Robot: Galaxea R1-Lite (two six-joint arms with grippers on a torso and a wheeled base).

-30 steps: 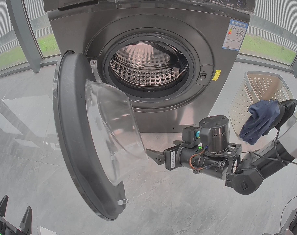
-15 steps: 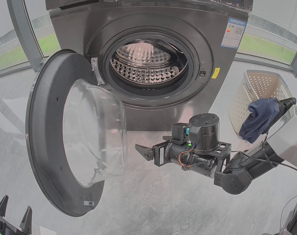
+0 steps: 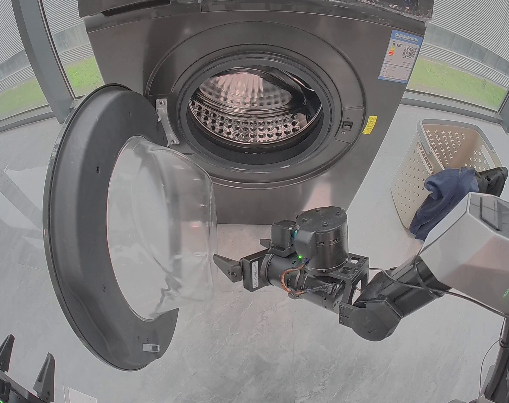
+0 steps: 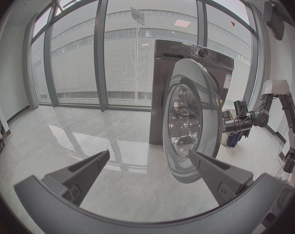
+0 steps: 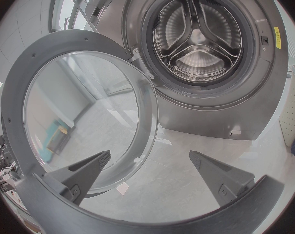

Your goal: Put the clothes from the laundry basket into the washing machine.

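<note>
The door (image 3: 75, 225) is standing open; the drum (image 3: 254, 113) is sitting empty. The clothes (image 3: 445, 197) are hanging over the basket (image 3: 414, 180) rim. The right end effector (image 3: 226, 267) is hovering released near the door, the left end effector (image 3: 27, 349) likewise released. All loading is waiting.

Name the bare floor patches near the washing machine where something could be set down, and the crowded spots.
Bare floor: left of the open door; the strip between washing machine and laundry basket. Crowded: between that door and the right gripper; the clothes at the basket's rim.
</note>
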